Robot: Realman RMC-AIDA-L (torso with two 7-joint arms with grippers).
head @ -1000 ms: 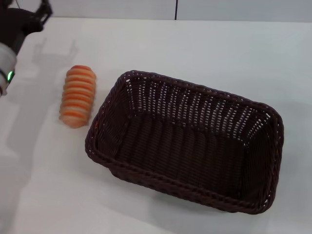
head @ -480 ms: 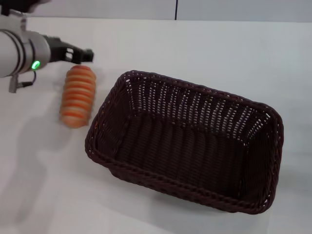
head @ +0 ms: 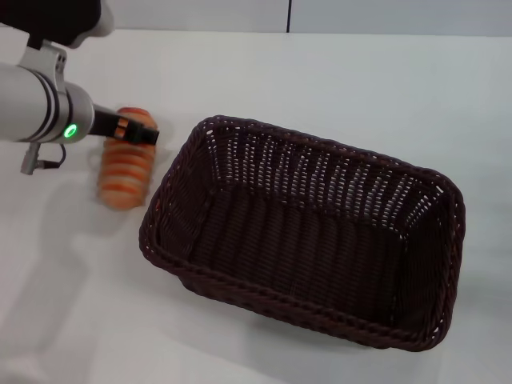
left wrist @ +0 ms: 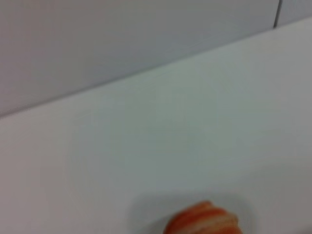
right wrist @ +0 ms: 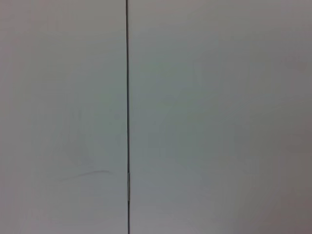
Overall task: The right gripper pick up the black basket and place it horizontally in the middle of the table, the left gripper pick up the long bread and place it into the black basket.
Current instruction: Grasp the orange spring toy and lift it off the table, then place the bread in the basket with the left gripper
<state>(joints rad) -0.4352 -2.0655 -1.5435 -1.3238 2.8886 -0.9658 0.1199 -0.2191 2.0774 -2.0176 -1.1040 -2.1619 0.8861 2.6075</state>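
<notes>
Head view: white table, grey wall behind.

Bright, even overhead light, no glare on table. Soft grey shadow of left gripper and arm falls on table below-left of claw. Basket interior dark, weave still readable. Left wrist view soft, bread out of focus. Right wrist view flat, grey with a dark vertical seam.

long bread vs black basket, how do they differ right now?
The long bread is small, solid, striped orange and cream; the black basket is far larger, dark woven wicker, hollow and empty. The left end effector is over the bread; nothing is at the basket. Both rest on the table.
</notes>
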